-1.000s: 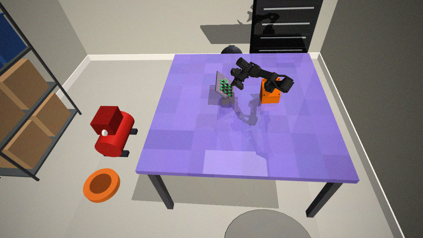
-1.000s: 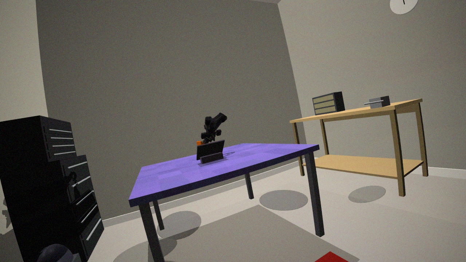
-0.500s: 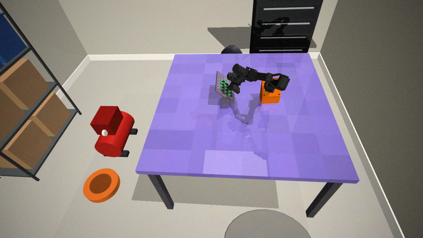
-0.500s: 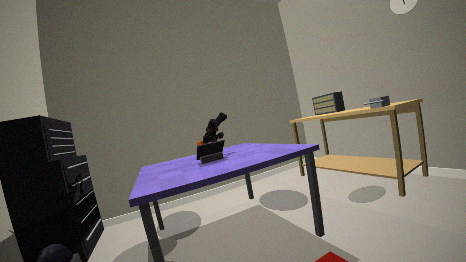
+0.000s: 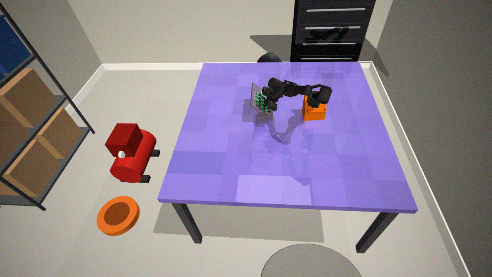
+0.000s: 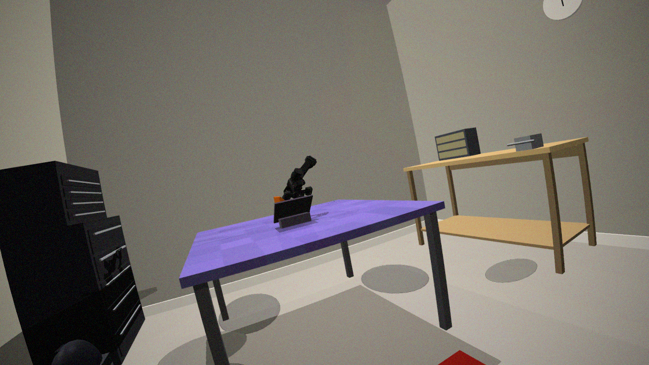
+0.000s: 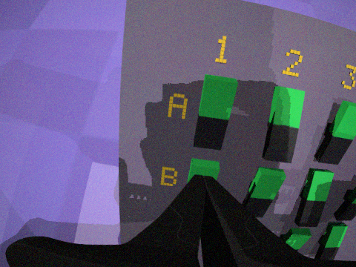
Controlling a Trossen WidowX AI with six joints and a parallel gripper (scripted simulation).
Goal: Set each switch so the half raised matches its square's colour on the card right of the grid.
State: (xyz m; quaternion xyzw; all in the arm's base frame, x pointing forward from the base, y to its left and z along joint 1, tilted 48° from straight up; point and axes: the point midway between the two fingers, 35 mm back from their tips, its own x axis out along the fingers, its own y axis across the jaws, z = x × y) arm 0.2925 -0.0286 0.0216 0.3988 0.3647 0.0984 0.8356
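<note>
Yellow B label (image 7: 168, 176) beside end effector (image 7: 202, 180) shows only wrist-side.

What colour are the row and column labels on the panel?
Yellow labels on the grey panel, clearest in the wrist view.

Panel (image 7: 163, 30): 1, 2, A, B

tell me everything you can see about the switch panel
The switch panel is a flat grey board propped at a slant on the purple table, held up by a dark stand seen from behind in the exterior view. Yellow dotted labels mark columns 1, 2, 3 and rows A and B. It carries rocker switches, each half green and half dark grey, set in a grid; switch A1 shows in full. The shut gripper hangs over it with its tip at switch B1; contact cannot be told. The arm's shadow falls across the board.
</note>
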